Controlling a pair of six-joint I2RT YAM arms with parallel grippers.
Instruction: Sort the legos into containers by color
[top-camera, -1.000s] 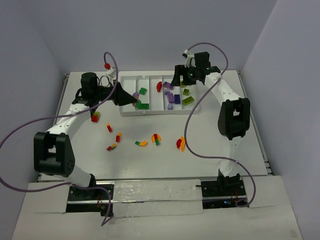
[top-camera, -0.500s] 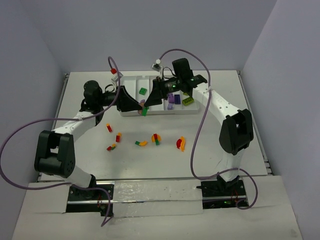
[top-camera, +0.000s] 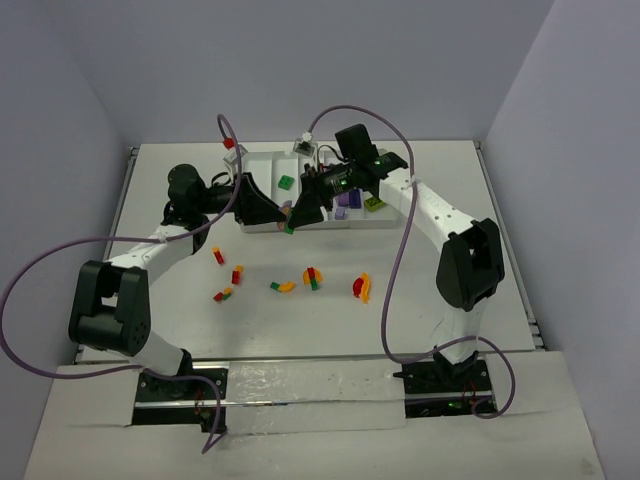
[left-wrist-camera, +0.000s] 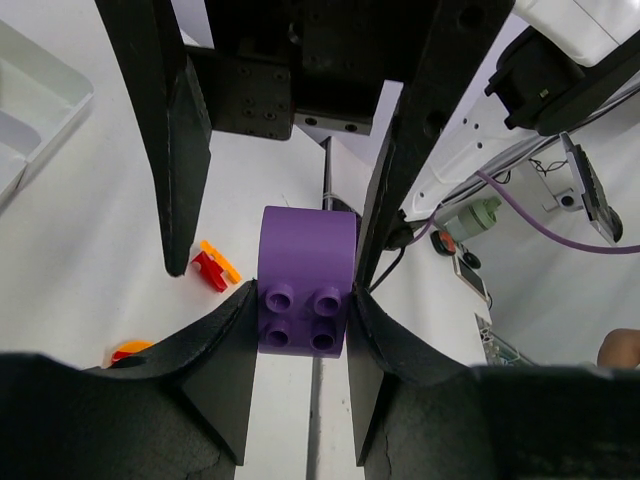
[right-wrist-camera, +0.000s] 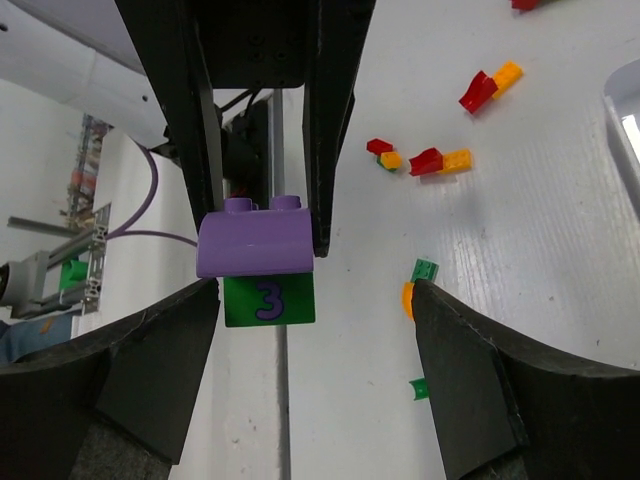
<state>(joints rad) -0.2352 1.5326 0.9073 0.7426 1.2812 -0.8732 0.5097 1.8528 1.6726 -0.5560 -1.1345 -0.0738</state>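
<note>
Pinching the purple brick (left-wrist-camera: 303, 268), the left pincer (left-wrist-camera: 300, 300) holds steady; the spread right pincer (right-wrist-camera: 315, 292) should clamp only the green brick (right-wrist-camera: 268, 301) (marked 3), pulling straight.

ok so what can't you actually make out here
- top view: middle of the tray, covered by the right arm
- top view: purple brick, too small, crowded between left tool and right tool
- left wrist: green brick, hidden behind the purple one
- left wrist: tray, cut off by the left edge
</note>
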